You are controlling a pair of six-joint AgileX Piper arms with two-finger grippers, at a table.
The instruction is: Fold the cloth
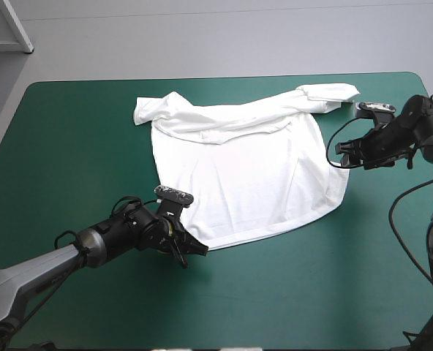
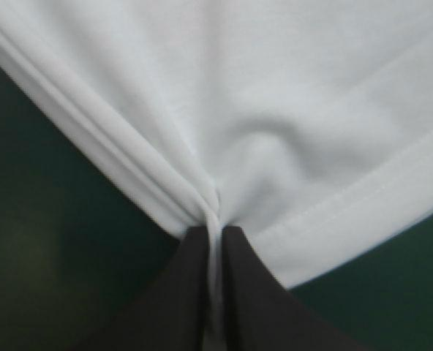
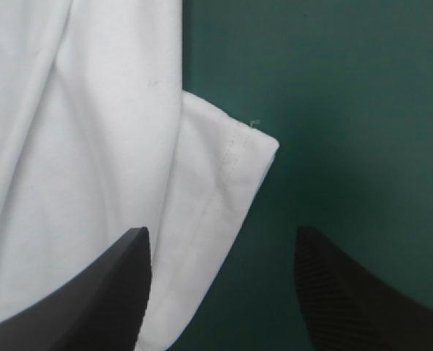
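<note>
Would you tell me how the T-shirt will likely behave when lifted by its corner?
Probably floppy: the T-shirt bunches into pleats where the left pincer pinches it. Likely light, being thin and wrinkled. It may drag across the table.

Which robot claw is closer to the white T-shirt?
Left. The left gripper is shut on the T-shirt at its near hem; the right gripper stands open at the hem's other corner, not gripping it.

Robot lab (by the look), teal-green table (image 1: pixel 70 146), two arms (image 1: pixel 48 267) (image 1: pixel 421 121), plain grey floor (image 1: pixel 202 36)
</note>
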